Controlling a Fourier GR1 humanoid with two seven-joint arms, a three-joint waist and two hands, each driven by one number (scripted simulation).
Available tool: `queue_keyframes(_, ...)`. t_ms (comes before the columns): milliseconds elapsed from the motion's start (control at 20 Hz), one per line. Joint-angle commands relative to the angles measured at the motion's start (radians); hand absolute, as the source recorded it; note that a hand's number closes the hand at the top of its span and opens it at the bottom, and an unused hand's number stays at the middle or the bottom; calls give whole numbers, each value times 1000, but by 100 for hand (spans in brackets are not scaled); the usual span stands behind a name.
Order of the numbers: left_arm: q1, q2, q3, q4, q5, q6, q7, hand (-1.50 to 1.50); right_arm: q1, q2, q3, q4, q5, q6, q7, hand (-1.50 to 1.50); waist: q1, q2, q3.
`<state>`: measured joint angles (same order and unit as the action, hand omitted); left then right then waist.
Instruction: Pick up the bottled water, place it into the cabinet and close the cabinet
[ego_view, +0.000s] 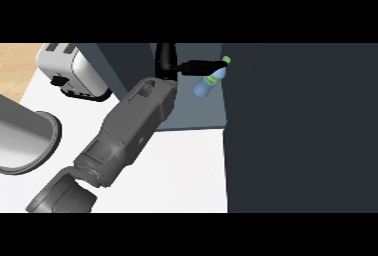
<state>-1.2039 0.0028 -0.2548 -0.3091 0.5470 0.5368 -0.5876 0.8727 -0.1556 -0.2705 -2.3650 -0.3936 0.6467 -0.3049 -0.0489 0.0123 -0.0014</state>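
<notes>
This is a kitchen. A white toaster stands far left on the pale counter. A dark cabinet fills the right.

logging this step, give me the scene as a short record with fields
held item: clear blue plastic water bottle with green cap
holder: left hand, fingers curled round the bottle near its cap
bottle pose: tilted, cap uppermost, right beside the edge of the dark cabinet door
nearby, upper left: white toaster
nearby, left edge: grey round metal vessel
</notes>
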Motion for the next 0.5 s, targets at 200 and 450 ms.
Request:
queue_keyframes(200, 119, -3, -34, -163, 67, -132, -28, -150, 40, 7, 10, -160, -45, -30, 86, -150, 25, -12, 0)
queue_keyframes(450, 233, -3, -120, -347, 60, -113, 57, -150, 75, 5, -24, -146, -74, -3, 55, -150, 50, -23, 0)
